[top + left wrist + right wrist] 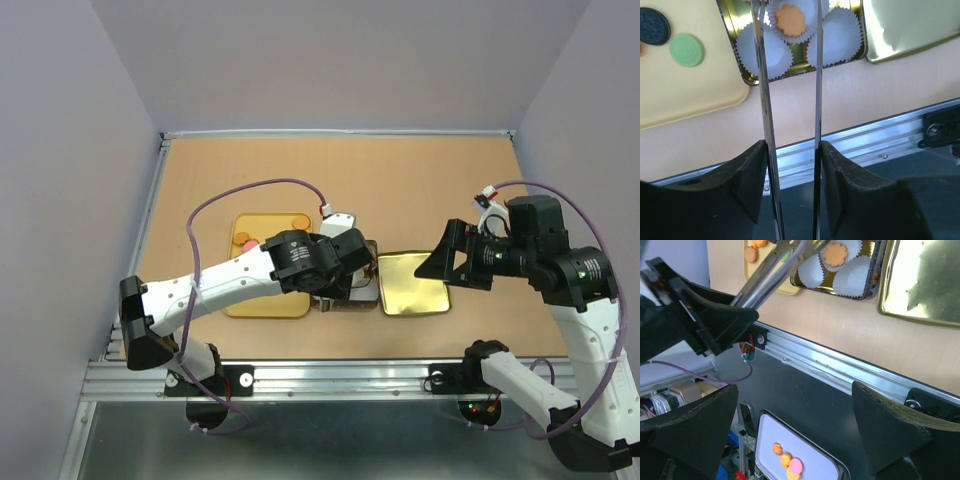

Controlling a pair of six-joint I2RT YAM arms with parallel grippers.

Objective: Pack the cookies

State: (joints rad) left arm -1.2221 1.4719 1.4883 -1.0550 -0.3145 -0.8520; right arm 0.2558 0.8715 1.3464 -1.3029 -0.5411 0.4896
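Top view: the left arm [250, 275] lies across the open tin [368, 290] and hides nearly all of it. Several cookies [250, 240] show on the yellow tray [262, 300], too small to count, and the right tool [440, 265] hovers wide apart beside the gold lid [412, 285]. Left wrist view: the left tool [788, 7], blades apart and tips cut off at the upper edge, straddles a white paper cup [811, 20] in the tin holding one orange cookie [790, 20], clear of that cookie, while a black cookie [652, 26] and a green cookie [686, 49] lie on the tray. Right wrist view: the same cup and cookie appear at the top, with the left blades crossing the neighbouring cups.
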